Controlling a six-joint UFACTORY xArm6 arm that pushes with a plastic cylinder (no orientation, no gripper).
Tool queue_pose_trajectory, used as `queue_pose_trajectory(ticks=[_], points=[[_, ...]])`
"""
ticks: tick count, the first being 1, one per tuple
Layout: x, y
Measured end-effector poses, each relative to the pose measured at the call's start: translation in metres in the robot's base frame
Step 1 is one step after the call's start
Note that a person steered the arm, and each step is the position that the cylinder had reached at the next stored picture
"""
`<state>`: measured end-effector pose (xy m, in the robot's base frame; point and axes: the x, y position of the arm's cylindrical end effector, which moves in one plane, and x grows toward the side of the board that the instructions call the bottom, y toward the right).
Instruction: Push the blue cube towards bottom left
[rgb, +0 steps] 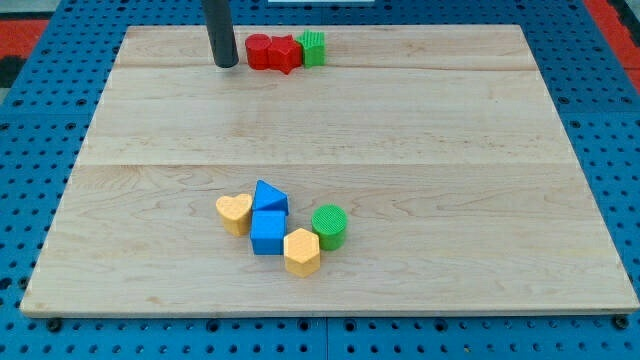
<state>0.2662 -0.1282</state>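
The blue cube (268, 232) lies in the lower middle of the wooden board (450, 150). It touches a blue triangular block (270, 197) above it, a yellow heart block (235, 213) at its upper left and a yellow hexagonal block (302, 251) at its lower right. A green cylinder (329, 226) stands just right of the group. My tip (226, 64) rests near the view's top, far above the blue cube and just left of the red blocks.
Near the top edge sit a red cylinder (259, 51), a red star-like block (284, 54) and a green block (313, 47) in a row. A blue pegboard (40, 130) surrounds the board.
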Motion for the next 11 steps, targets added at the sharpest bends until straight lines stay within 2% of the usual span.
queue_pose_trajectory(ticks=[3, 4, 5, 7, 9, 10, 11], points=[[0.0, 0.001], [0.035, 0.001], [0.067, 0.035], [0.07, 0.224], [0.237, 0.259], [0.291, 0.247], [0.291, 0.246]])
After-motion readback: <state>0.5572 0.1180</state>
